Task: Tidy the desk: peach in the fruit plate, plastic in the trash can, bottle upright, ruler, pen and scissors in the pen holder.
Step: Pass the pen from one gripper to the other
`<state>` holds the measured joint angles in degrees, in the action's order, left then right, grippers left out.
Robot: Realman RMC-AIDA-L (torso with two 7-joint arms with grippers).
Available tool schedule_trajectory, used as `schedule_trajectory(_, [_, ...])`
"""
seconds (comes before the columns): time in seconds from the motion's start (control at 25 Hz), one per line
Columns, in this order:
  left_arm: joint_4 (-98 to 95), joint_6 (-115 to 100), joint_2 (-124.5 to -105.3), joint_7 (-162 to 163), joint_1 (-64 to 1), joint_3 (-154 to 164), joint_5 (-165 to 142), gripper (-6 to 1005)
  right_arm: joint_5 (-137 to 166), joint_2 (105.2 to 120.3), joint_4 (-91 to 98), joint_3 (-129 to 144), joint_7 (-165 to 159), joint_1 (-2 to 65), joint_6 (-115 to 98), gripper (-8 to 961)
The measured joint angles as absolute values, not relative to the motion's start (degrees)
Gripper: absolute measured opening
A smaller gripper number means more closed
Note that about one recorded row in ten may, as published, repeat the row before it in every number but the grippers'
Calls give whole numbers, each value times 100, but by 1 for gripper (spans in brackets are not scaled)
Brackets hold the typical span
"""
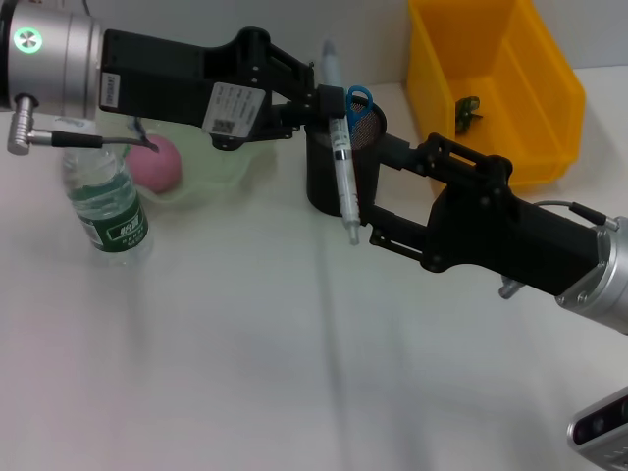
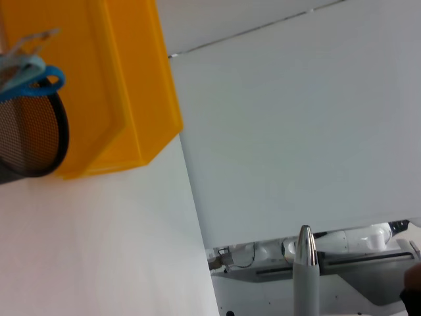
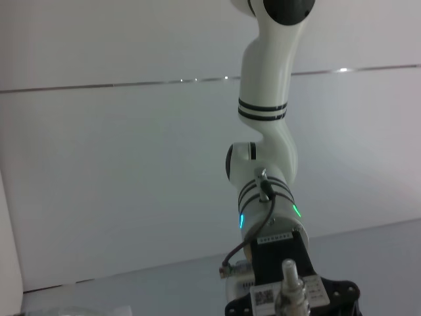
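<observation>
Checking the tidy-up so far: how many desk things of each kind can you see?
Bottle: 1
Peach: 1
Fruit plate: 1
Pen holder: 1
Scissors: 1
Pen: 1
Yellow bin: 1
Total: 7

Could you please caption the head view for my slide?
The left gripper holds a pen upright beside the black mesh pen holder.

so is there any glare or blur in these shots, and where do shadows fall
Head view: even light, faint soft shadows on the table; the bottle is sharp. Left wrist view: a bright highlight on the pen tip, which is slightly soft up close. Right wrist view: small light reflections dot the wall seam behind the left arm.
</observation>
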<state>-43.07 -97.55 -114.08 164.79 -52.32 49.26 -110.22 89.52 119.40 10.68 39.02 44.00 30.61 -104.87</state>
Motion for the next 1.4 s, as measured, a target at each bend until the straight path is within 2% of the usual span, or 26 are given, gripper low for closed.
schedule_trajectory(0.76, [-4174, -9818, -11435, 16479, -5335, 5066, -11021, 226, 8957, 11914, 999, 4117, 4771, 3094, -10637, 663])
schedule_trajectory(1.4, [-4167, -9826, -11434, 16488, -5391, 5062, -11072, 239, 8965, 11900, 977, 4254, 5019, 3093, -10646, 417])
